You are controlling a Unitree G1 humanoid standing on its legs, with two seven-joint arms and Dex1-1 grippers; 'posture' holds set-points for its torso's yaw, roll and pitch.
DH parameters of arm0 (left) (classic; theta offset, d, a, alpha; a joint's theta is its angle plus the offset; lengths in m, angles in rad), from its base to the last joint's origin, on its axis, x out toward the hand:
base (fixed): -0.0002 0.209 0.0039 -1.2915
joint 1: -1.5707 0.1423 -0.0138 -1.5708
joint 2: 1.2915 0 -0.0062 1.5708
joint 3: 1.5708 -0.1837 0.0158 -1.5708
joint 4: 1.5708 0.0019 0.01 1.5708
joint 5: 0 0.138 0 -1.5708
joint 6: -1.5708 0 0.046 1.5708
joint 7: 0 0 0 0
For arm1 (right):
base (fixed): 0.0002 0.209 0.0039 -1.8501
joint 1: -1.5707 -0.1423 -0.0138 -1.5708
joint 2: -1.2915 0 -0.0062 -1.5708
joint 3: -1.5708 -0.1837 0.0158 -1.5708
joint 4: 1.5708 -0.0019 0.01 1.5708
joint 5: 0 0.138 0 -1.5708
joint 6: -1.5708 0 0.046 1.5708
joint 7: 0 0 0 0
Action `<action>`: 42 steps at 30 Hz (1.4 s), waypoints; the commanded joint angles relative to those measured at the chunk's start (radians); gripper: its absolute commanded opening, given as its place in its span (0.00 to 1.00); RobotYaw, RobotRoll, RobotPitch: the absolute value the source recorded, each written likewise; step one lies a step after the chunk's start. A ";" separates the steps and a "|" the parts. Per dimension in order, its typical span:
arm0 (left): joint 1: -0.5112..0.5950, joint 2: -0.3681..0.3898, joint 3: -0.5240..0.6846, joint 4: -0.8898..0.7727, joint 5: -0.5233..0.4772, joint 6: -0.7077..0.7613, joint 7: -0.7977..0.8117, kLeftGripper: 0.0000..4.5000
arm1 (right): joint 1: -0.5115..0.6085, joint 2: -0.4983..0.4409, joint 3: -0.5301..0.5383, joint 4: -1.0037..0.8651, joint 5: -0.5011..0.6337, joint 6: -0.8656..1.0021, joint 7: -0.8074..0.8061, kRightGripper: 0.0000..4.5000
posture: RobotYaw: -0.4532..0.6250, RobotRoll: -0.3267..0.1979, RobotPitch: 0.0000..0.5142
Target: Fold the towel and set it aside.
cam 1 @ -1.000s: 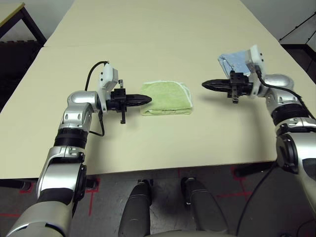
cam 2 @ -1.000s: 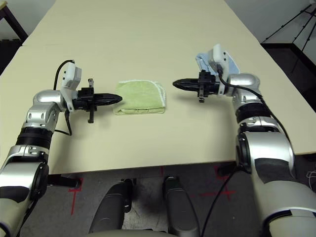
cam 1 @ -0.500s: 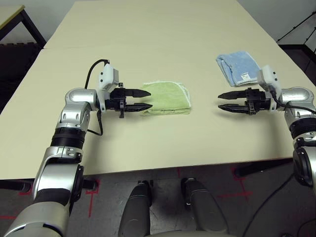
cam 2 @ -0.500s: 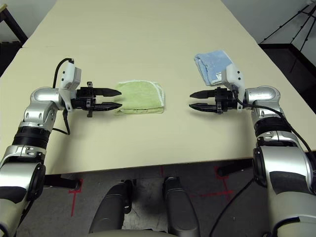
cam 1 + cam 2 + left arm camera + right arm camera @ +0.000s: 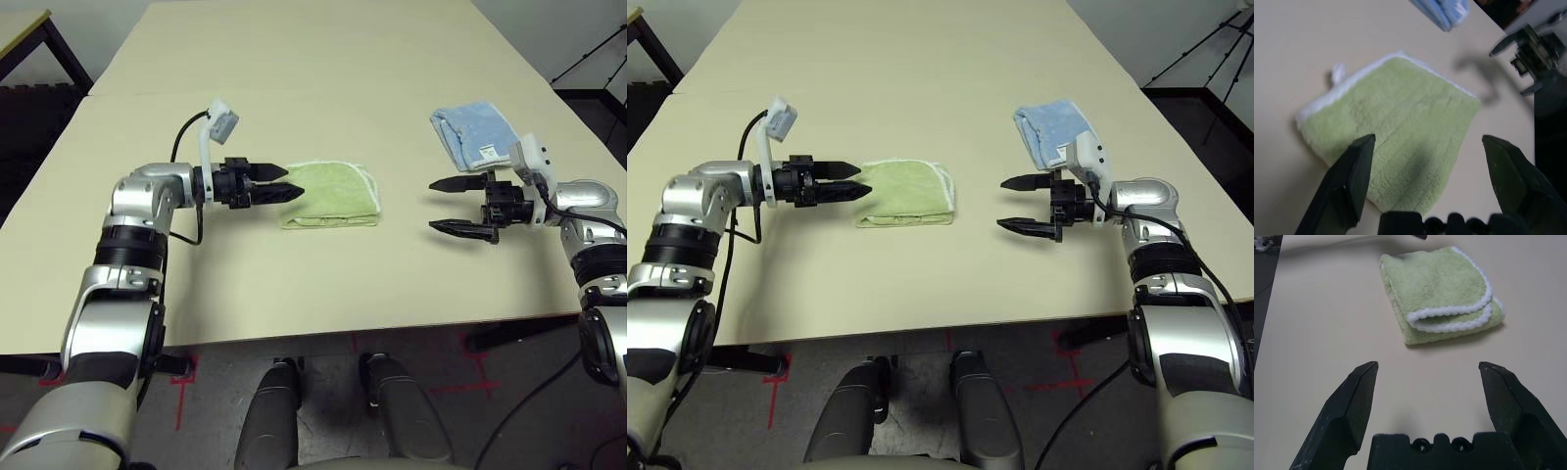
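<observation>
Wide beige table (image 5: 294, 59), seen from above. At its middle, light green towel (image 5: 333, 193), folded into a thick pad with white stitched edges stacked on the side toward the right arm. Toward the far right, smaller folded light blue cloth (image 5: 472, 132). Reaching in from the left, left gripper (image 5: 284, 183), its 2 black fingers spread apart, tips at the towel's near edge, holding nothing. Well apart to the right of the towel, right gripper (image 5: 446, 206), 2 fingers spread wide, empty.

Long beige table (image 5: 323, 59) — dark floor (image 5: 470, 392) with red tape marks (image 5: 186, 377)
</observation>
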 commanded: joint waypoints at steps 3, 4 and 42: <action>-0.039 0.020 0.018 0.053 -0.025 0.218 0.091 0.98 | 0.039 -0.003 -0.006 -0.067 0.029 0.044 -0.004 0.99 | 0.40 0.62 0.31; -0.037 0.022 0.023 0.057 -0.030 0.233 0.097 0.98 | 0.043 -0.002 -0.005 -0.074 0.030 0.047 -0.005 0.99 | 0.40 0.62 0.31; -0.165 -0.150 0.049 0.374 -0.006 0.119 0.242 0.85 | 0.076 0.002 0.004 -0.151 0.042 0.077 -0.032 1.00 | 0.39 0.62 0.32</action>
